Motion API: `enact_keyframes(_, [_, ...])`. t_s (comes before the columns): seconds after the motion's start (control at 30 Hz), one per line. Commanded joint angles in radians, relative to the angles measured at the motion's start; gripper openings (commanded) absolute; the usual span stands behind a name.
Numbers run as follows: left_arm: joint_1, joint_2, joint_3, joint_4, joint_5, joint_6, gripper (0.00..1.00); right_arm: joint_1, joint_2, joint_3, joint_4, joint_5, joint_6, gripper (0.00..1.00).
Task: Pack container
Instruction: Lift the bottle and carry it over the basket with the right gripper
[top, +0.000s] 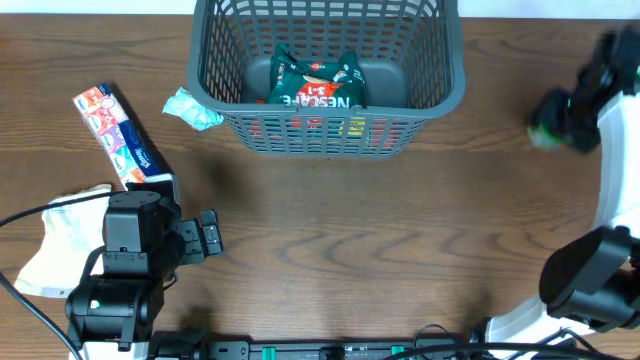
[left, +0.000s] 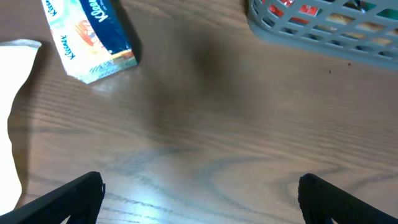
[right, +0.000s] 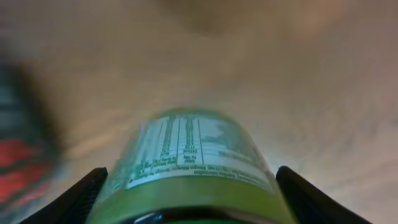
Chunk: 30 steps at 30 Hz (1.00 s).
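Nearest the robot, the left gripper (left: 205, 196) hangs high over bare wood with its jaws spread and nothing between them. Just beyond it lies a Kleenex pack (left: 93, 43), not yet packed. Further out on the other side, the right gripper (right: 193, 202) is clamped on a green bottle (right: 189, 155) whose label fills the wrist view. From overhead this pair sits well to the right of the container (top: 455, 85), so the step in hand looks like carrying the bottle over. To do that well, hold the clamp firm, clear the thick right rim before moving sideways, and lower into the free floor beside the Nescafe packet (top: 318, 82) before letting go, not dropping from height. The container stands at the table's far edge, mouth facing straight up, its long axis running left to right.
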Motion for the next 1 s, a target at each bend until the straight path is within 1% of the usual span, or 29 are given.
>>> enact_keyframes(0.0, [-0.005,-0.001,0.02,0.001,-0.008,-0.001,0.98,0.08,-0.043,0.193,-0.047,-0.045,-0.101,0.01])
enact_keyframes(0.17, [-0.005,-0.001,0.02,0.001,-0.008,-0.001,0.98,0.199,-0.043,0.428,-0.093,-0.06,-0.166,0.01])
enact_keyframes(0.27, [-0.005,-0.001,0.02,0.001,-0.008,-0.001,0.98,0.296,-0.043,0.507,-0.051,-0.059,-0.24,0.01])
enact_keyframes(0.47, [-0.005,-0.001,0.02,0.0,-0.008,-0.001,0.98,0.469,-0.029,0.521,0.151,-0.055,-0.385,0.01])
enact_keyframes(0.63, [-0.005,-0.001,0.02,0.0,-0.008,-0.001,0.99,0.56,0.052,0.521,0.266,-0.055,-0.456,0.01])
enact_keyframes(0.73, [-0.005,-0.001,0.02,0.0,-0.008,-0.001,0.99,0.574,0.126,0.521,0.286,-0.055,-0.457,0.01])
enact_keyframes(0.97, [-0.005,-0.001,0.02,0.0,-0.008,-0.001,0.98,0.574,0.328,0.521,0.271,-0.055,-0.446,0.01])
